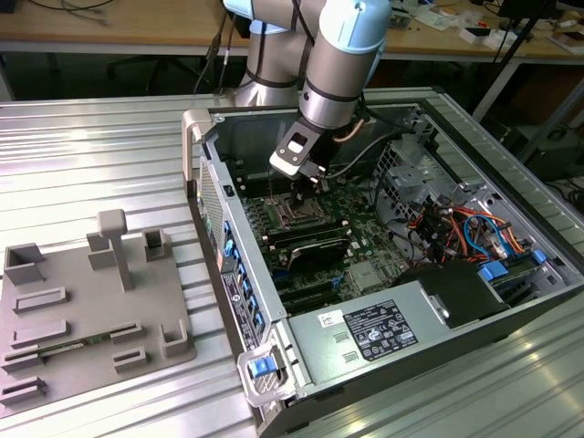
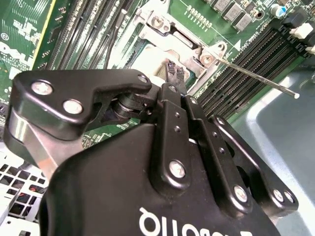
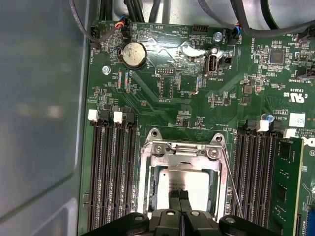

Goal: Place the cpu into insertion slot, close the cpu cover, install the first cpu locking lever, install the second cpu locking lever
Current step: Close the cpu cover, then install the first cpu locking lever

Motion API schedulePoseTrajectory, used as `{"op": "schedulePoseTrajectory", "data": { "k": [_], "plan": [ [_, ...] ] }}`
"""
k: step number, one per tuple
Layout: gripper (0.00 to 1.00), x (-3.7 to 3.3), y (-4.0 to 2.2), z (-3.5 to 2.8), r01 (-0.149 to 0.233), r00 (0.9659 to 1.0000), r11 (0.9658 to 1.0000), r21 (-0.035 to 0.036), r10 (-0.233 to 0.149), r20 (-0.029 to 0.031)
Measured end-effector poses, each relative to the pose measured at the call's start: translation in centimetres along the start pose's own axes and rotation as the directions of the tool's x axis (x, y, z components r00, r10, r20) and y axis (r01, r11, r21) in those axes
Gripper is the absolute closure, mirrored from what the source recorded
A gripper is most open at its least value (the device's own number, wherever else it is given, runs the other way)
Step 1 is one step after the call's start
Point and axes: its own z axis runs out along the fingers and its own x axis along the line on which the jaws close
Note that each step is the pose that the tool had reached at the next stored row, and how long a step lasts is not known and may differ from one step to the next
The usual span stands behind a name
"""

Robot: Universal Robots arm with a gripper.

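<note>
The cpu (image 3: 194, 181) shows its pale metal face in the insertion slot (image 3: 147, 194) on the green motherboard (image 3: 187, 98). The silvery cpu cover (image 3: 179, 151) seems to lie flat around the chip. My gripper (image 3: 179, 195) is shut with nothing between its black fingertips, which sit right over the chip's face; whether they touch it is unclear. The second wrist view has the same gripper (image 2: 174, 73) over the slot (image 2: 162, 29). One thin locking lever (image 2: 256, 73) sticks up free beside the socket, also visible as the lever (image 3: 231, 187). In the exterior view the gripper (image 1: 306, 190) hangs over the slot (image 1: 297, 215).
Long black memory slots (image 3: 113, 172) flank the socket on both sides. The open computer case (image 1: 365, 328) walls it in, with cable bundles (image 1: 465, 228) at the exterior view's right. A grey fixture plate (image 1: 82, 310) lies on the ribbed metal table at the exterior view's left.
</note>
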Motion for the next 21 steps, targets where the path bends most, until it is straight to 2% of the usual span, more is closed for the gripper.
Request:
{"op": "schedulePoseTrajectory", "data": {
  "k": [15,16,18,21],
  "plan": [
    [0.89,0.00,0.00,-0.10,0.000,1.0000,1.0000,-0.0002,0.000,-0.0002],
    [0.89,-0.01,-0.01,-0.44,0.000,1.0000,1.0000,0.0000,0.000,0.0000],
    [0.89,-0.04,-0.04,-2.07,0.001,1.0000,1.0000,0.0001,-0.001,0.0016],
    [0.89,-0.06,-0.06,-2.87,0.001,1.0000,1.0000,0.0002,-0.001,0.0024]
  ]
}}
